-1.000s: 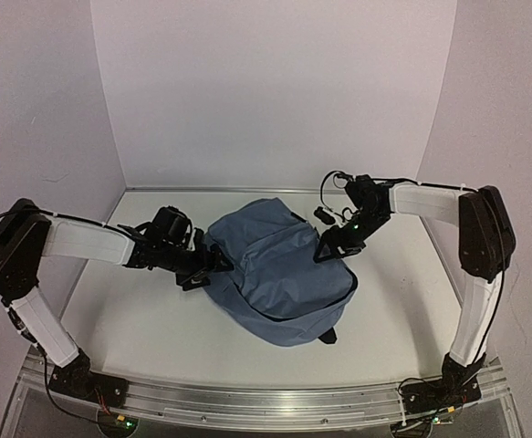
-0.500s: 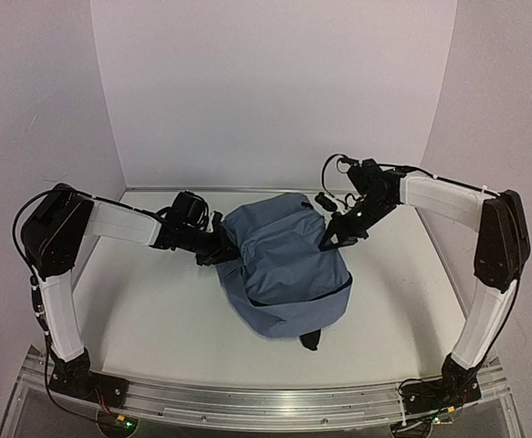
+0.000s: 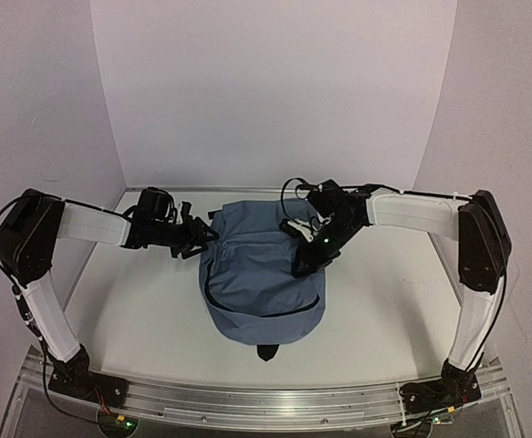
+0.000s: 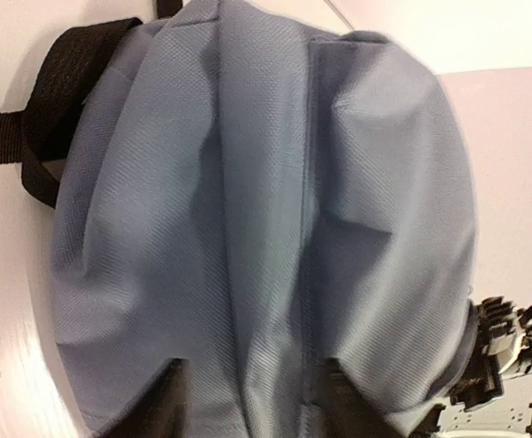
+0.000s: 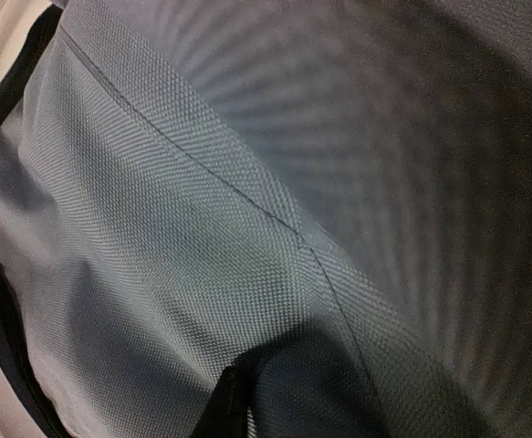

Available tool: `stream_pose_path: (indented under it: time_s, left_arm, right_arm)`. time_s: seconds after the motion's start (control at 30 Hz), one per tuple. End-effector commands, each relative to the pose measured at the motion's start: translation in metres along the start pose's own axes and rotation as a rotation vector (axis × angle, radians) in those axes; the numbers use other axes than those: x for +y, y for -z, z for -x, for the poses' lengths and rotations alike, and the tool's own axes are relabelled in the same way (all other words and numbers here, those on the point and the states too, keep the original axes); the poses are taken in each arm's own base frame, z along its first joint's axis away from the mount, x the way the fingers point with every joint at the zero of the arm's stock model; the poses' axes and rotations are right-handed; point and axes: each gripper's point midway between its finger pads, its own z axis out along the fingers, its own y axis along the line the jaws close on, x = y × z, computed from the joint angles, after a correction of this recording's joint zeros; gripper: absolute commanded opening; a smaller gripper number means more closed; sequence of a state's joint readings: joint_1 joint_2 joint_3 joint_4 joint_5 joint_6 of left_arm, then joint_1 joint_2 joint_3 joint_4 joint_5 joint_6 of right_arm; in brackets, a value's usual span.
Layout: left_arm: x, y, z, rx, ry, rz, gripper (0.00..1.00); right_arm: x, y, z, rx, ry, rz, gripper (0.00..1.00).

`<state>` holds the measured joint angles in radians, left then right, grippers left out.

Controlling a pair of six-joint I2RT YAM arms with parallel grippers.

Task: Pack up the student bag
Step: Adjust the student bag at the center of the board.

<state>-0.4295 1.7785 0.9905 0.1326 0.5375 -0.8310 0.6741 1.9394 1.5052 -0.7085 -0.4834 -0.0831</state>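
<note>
The student bag (image 3: 261,287), slate-blue with a curved dark zip, lies flat mid-table, its black loop (image 3: 266,351) pointing toward the near edge. My left gripper (image 3: 202,245) is at the bag's upper left edge. In the left wrist view its fingers (image 4: 170,401) stand apart, and a ridge of bag fabric (image 4: 256,228) runs between them. A black strap (image 4: 56,100) shows at the top left. My right gripper (image 3: 304,260) presses on the bag's upper right. Its wrist view is filled with fabric (image 5: 202,228); one dark finger (image 5: 234,401) shows, the other is hidden.
The white table (image 3: 129,319) is closed in by white walls at the back and both sides. A metal rail (image 3: 266,397) with both arm bases runs along the near edge. My right arm's wrist (image 4: 512,347) shows beyond the bag in the left wrist view.
The bag has swung round and settled flatter. My left gripper drew back to the left and its jaws narrowed. My right gripper moved left and down onto the bag.
</note>
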Motion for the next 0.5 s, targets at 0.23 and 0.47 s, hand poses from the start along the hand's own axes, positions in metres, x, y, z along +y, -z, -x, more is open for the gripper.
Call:
stream_pose_path:
  time_s: [0.23,0.47]
  left_arm:
    - [-0.022,0.041,-0.031,0.011,-0.165,0.203,0.73]
    - [-0.004,0.024,-0.046,0.080,-0.157,0.274,0.62]
  right_arm:
    - [-0.003,0.056,-0.001,-0.096,-0.138,0.151,0.64]
    - [-0.031,0.058,-0.012,-0.106,-0.223,0.131,0.58]
